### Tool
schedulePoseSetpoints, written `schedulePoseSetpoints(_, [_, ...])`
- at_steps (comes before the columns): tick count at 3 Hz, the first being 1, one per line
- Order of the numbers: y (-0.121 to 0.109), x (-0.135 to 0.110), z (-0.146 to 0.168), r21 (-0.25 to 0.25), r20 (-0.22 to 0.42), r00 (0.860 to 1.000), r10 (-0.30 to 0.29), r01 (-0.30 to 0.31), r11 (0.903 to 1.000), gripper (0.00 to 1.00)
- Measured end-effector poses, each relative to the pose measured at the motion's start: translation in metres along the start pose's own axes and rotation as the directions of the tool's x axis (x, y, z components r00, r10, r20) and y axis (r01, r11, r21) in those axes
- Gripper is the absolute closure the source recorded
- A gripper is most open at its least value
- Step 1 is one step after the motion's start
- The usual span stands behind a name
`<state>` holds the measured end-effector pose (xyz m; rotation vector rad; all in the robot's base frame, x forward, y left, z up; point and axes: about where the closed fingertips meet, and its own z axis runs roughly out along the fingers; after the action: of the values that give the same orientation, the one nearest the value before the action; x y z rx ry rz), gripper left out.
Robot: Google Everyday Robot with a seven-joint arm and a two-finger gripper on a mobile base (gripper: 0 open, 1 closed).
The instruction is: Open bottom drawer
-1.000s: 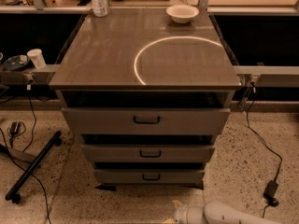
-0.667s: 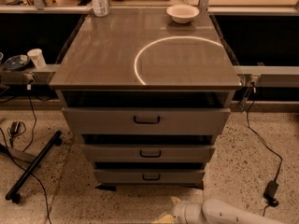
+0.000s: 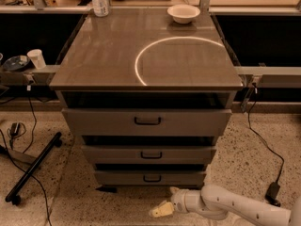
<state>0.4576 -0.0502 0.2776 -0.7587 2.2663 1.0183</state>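
White arm (image 3: pixel 235 207) extends from 4 o'clock; its gripper (image 3: pixel 165 205) sits low at 6 o'clock, pointing toward 9 o'clock.

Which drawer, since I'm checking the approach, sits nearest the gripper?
The bottom drawer, the lowest front with the smallest handle; the gripper hangs just before it, near the floor.

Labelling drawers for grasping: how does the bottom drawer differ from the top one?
The bottom drawer looks shorter and narrower than the top drawer, and its black handle is smaller. The end effector is near the floor in front of the bottom drawer, well below the top drawer. Both are grey-brown.
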Motion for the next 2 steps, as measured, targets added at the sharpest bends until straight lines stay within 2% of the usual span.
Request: schedulePoseSetpoints(2, [-0.021, -0.010, 0.006, 0.039, 0.025, 1.000, 0.017, -0.018, 0.9991, 0.00])
